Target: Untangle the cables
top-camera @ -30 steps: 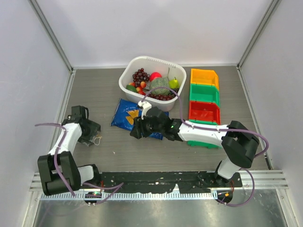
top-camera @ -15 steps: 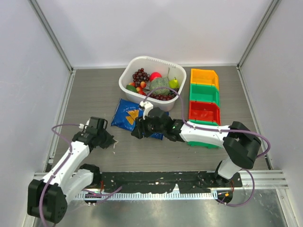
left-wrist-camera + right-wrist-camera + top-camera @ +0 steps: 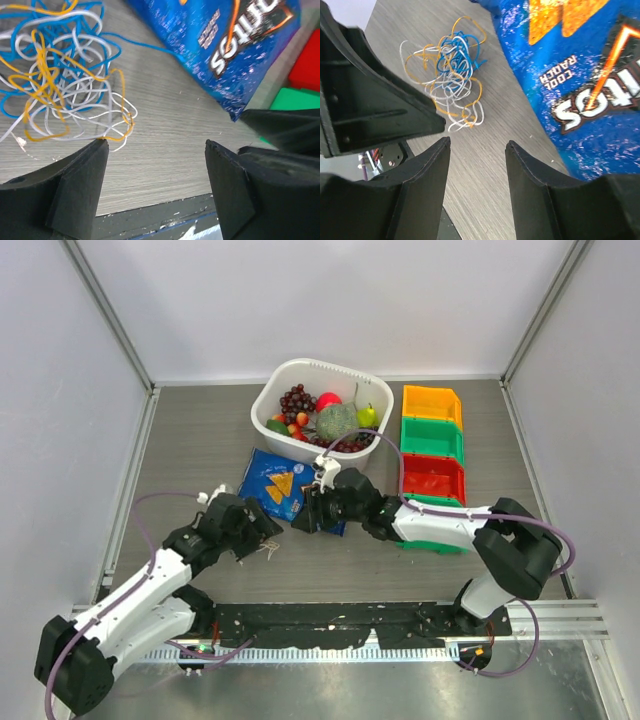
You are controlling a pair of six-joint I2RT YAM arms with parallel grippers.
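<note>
The cables (image 3: 451,75) form one loose tangle of very thin yellow, white and blue strands with no single heading. In the right wrist view the bunch runs slightly longer along the picture's vertical than across it. In the left wrist view one blue strand (image 3: 135,44) trails out toward the blue Doritos bag (image 3: 225,50). The tangle lies on the grey wood-grain surface (image 3: 170,130), beside the bag's edge and apart from it. In the left wrist view the tangle is cut off at the top and left edges. In the top view it shows only as a faint speck (image 3: 268,550). Individual cords cannot be traced through the knot. The left tool (image 3: 155,150) has its fingers apart, with the lowest loops just beside one fingertip. The right tool (image 3: 477,145) also has its fingers apart over bare surface, with the tangle ahead of it.
</note>
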